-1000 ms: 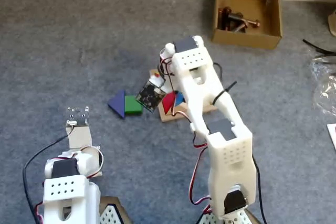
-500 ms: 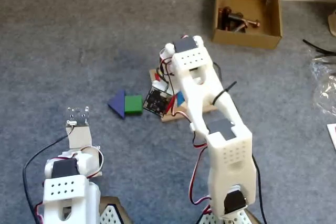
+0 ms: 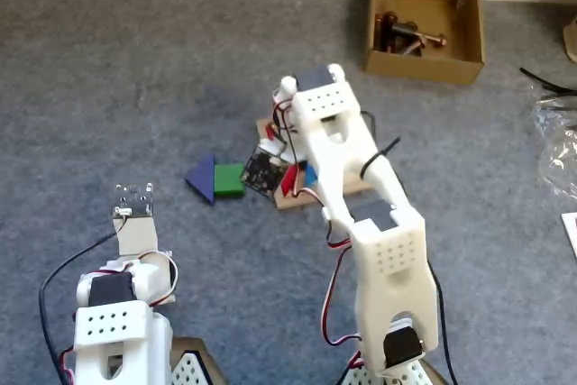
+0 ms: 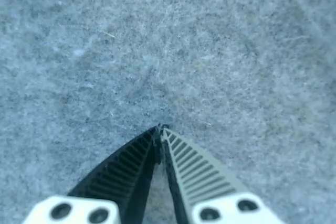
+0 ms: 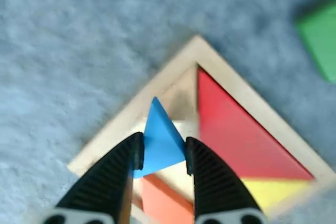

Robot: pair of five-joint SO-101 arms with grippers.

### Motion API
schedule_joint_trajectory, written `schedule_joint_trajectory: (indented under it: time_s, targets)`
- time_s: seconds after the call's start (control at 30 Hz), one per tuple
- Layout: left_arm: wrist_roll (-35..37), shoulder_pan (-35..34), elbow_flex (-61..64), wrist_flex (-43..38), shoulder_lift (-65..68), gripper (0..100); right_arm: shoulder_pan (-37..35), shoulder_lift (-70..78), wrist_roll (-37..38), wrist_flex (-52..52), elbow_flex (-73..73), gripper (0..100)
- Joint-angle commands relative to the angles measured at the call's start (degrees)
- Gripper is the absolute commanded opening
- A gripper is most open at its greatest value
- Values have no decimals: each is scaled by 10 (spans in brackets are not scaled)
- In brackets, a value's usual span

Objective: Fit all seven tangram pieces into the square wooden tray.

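My right gripper (image 5: pixel 163 145) is shut on a light blue triangle (image 5: pixel 160 136) and holds it just over one corner of the square wooden tray (image 5: pixel 157 85). In the tray lie a red triangle (image 5: pixel 231 135), a yellow piece (image 5: pixel 273 190) and an orange piece (image 5: pixel 163 198). In the high view the right arm (image 3: pixel 343 151) covers most of the tray (image 3: pixel 311 196). A green square (image 3: pixel 229 179) and a dark blue triangle (image 3: pixel 203 178) lie on the carpet left of the tray. My left gripper (image 3: pixel 133 197) rests shut on bare carpet (image 4: pixel 160 128), well to the left.
A cardboard box (image 3: pixel 424 24) with small metal parts stands at the back right. Black cables and clear plastic (image 3: pixel 559 146) lie at the right edge. Grey carpet covers the floor all around.
The right arm's wrist has shifted a little over the tray's left side, still holding the blue triangle. The left arm has not moved.
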Motion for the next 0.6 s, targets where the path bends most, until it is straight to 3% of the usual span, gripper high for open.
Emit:
schedule_joint_trajectory:
  time_s: [0.0,0.33,0.57]
  targets:
    - [4,-13,0,8,-2,5,7,-11,-9,1,-40,10]
    - [4,-13,0,8,-2,5,1,-12,-10,-51,-37,6]
    - [4,-13,0,8,-2,5,4,-13,-10,-22,-36,7]
